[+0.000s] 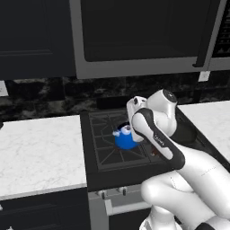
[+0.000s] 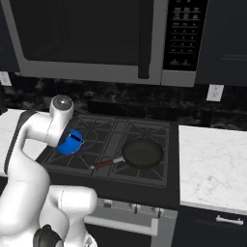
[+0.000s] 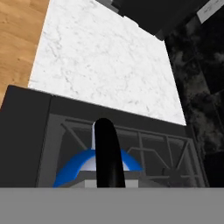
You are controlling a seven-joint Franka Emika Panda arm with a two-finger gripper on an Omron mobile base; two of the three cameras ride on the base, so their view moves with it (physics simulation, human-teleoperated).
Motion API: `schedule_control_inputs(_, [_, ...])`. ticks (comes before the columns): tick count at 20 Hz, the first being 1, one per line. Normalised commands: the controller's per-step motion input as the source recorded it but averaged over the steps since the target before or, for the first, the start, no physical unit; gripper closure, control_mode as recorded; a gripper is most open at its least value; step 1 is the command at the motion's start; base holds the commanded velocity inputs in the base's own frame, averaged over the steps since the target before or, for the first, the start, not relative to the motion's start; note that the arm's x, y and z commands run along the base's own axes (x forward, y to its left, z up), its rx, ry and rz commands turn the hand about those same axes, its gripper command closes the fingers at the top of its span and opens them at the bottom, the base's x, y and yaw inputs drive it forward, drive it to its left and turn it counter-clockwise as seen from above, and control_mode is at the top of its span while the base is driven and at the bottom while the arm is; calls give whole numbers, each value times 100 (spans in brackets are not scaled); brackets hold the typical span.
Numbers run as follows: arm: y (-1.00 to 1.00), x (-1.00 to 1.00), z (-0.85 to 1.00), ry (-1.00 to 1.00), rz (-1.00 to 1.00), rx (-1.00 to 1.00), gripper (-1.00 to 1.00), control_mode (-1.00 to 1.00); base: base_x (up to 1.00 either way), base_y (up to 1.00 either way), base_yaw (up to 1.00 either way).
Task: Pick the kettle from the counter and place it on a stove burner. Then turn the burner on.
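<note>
- The white arm rises from the base and bends forward over the front of the cooktop [image 2: 144, 181], whose knobs sit along its front edge.
- The gripper [image 3: 108, 183] is drawn in tight on the kettle's black arched handle [image 3: 107, 153], which stands straight up between the finger tips in the hand view.
- The kettle [image 1: 125, 138], bright blue with a pale lid, is over the stove burner [image 1: 117, 141] on the left half of the cooktop. Whether its base touches the grate or hangs just above it, I cannot tell.
- In the right base view the kettle shows as a blue wedge just below the arm's wrist.
- A black frying pan [image 2: 142, 153] with a brown handle lies on the front right burner, well apart from the kettle.
- The counter [image 1: 38, 152] of white marble runs along both sides of the cooktop.
- A microwave [image 2: 96, 41] hangs above the stove against the dark wall.
</note>
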Motion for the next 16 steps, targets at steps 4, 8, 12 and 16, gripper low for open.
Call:
schedule_control_inputs(4, [48,16,-19,18,0,3,100,-100,0,0,0])
schedule_control_inputs(8, [25,36,-26,5,0,0,100,-100,0,0,0])
schedule_control_inputs(12, [6,33,-19,0,0,0,100,-100,0,0,0])
schedule_control_inputs(16, [-34,20,-20,-9,0,0,100,-100,0,0,0])
